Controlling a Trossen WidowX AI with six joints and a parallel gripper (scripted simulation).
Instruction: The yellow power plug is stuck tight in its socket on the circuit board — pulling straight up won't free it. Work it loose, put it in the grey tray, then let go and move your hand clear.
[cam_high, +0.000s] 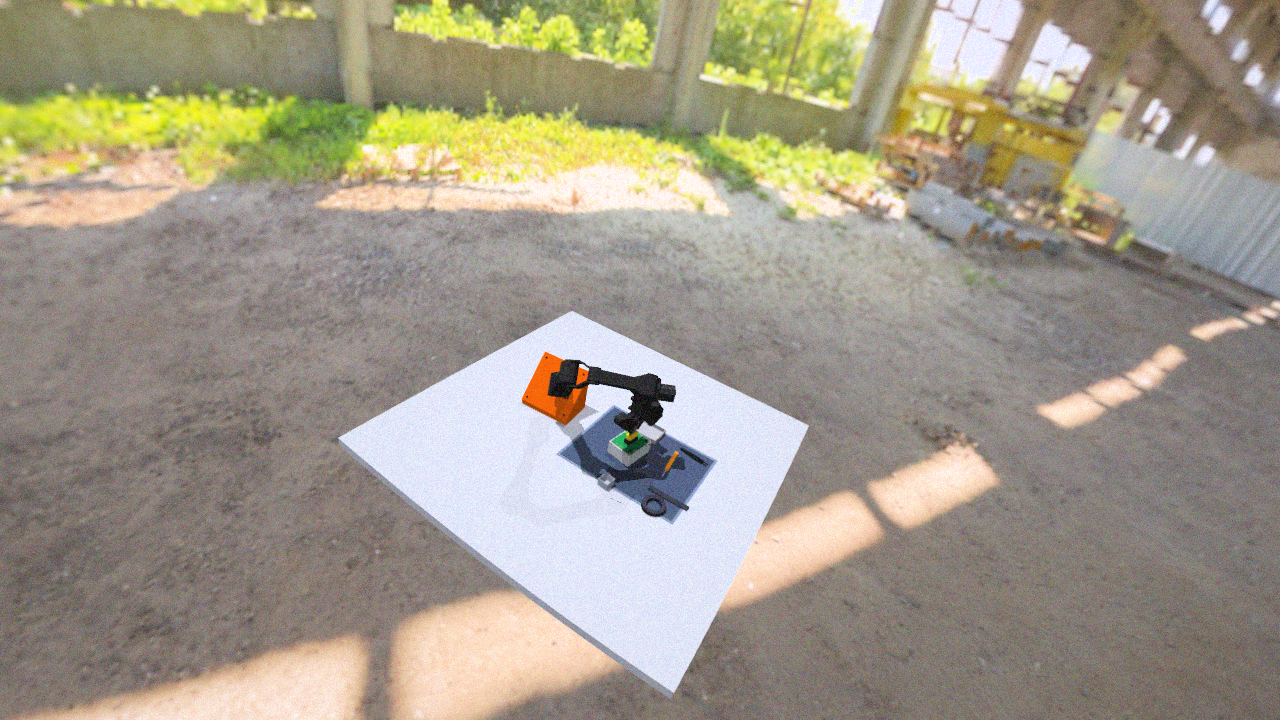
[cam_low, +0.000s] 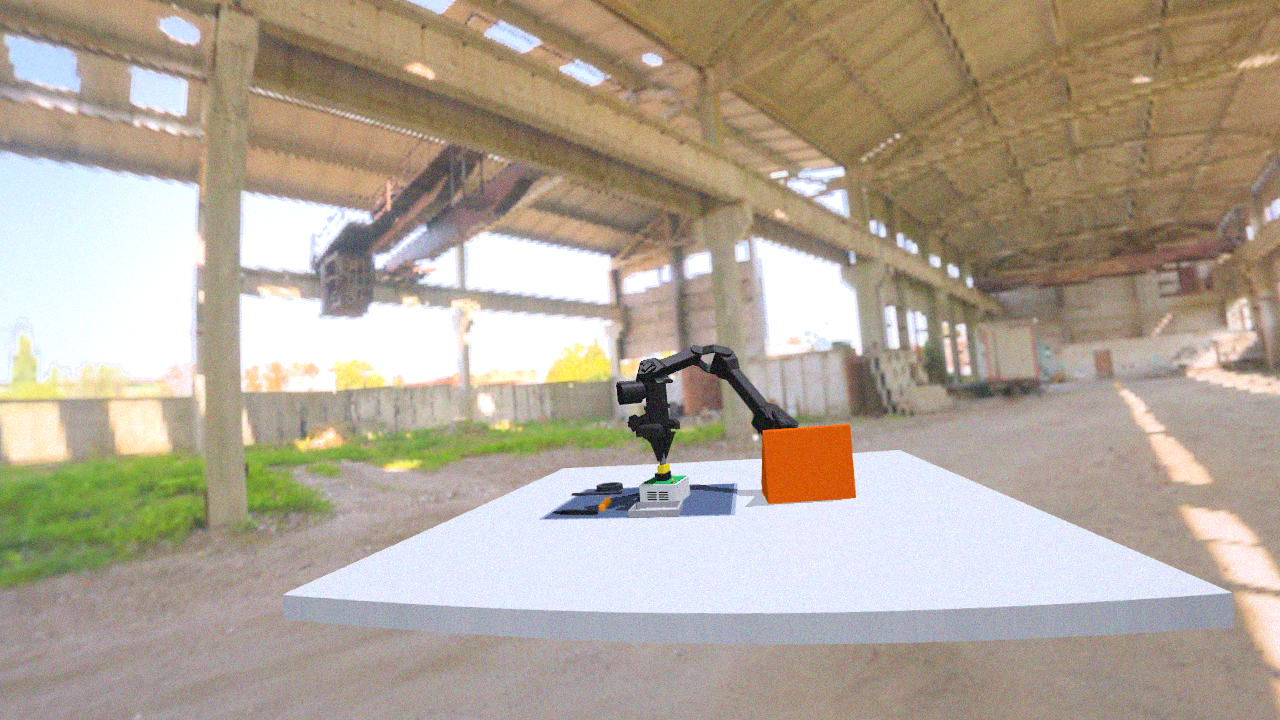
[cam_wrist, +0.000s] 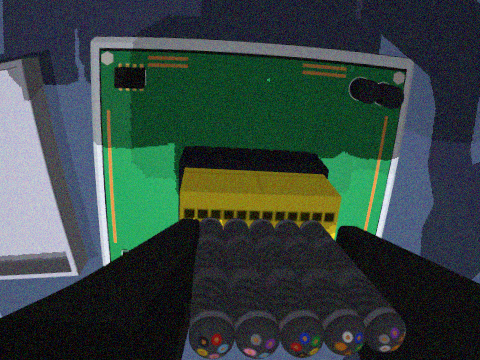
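Where the wrist view looks down past a bundle of dark cables (cam_wrist: 280, 275), the hand (cam_high: 631, 430) (cam_low: 662, 461) (cam_wrist: 268, 240) is pinching the yellow power plug (cam_high: 631, 437) (cam_low: 663, 470) (cam_wrist: 260, 192), one black finger at each end of it. The plug is at its black socket (cam_low: 663, 477) (cam_wrist: 250, 156), outside the tray; how deeply it is seated cannot be told. A row of small dark openings runs along its yellow face.

Beneath lies the green circuit board (cam_high: 619, 442) (cam_low: 677, 480) (cam_wrist: 225, 100), with a black chip, copper-coloured traces and two round black parts, framed by a pale housing (cam_high: 626, 457) (cam_low: 659, 493) (cam_wrist: 250, 45). Just beside the housing is the grey tray (cam_high: 658, 434) (cam_low: 656, 511) (cam_wrist: 30, 175), its visible floor bare.

Both stand on a blue-grey mat (cam_high: 694, 485) (cam_low: 716, 501) (cam_wrist: 445, 200). Further along it lie an orange-handled tool (cam_high: 671, 461) (cam_low: 605, 504), two slim dark tools and a black ring (cam_high: 644, 511) (cam_low: 609, 488), while a small grey block (cam_high: 606, 480) sits by the mat's edge.

Across the white desk (cam_high: 537, 555) (cam_low: 760, 573), the black arm (cam_high: 613, 376) (cam_low: 745, 394) reaches over from an orange base block (cam_high: 541, 394) (cam_low: 810, 465). Beyond the desk spread dusty ground, strips of grass and a concrete wall (cam_high: 501, 76) (cam_low: 304, 413).
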